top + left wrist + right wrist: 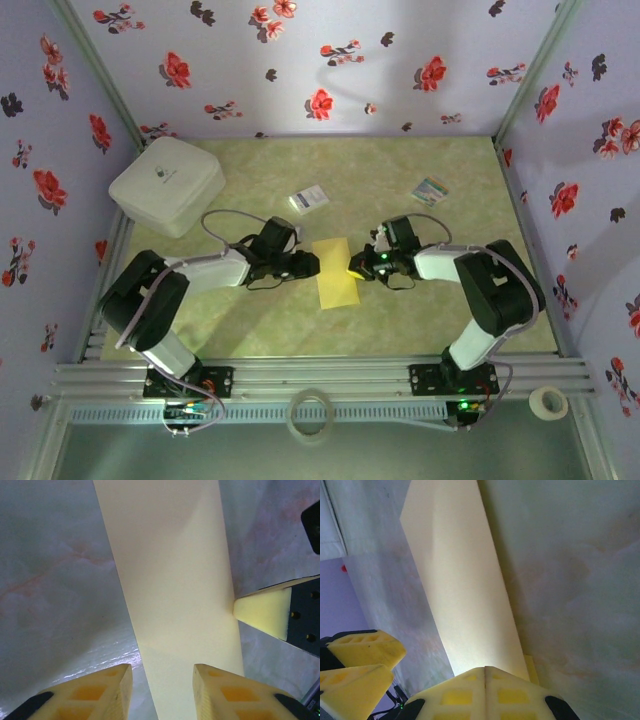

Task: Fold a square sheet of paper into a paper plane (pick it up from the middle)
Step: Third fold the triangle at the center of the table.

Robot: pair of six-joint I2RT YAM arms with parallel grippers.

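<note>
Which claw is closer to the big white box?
Left. The left gripper lies right of the box; the right gripper sits farther, beyond the paper.

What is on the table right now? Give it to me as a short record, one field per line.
paper: yellow sheet folded into a long strip, lying flat on the table between the arms
left hand: open, fingers apart at the strip's left side
right hand: shut, tip at the strip's right edge; whether it pinches the paper cannot be told
far side: white box at left, blue-print card, striped card
plane: not yet shaped
</note>
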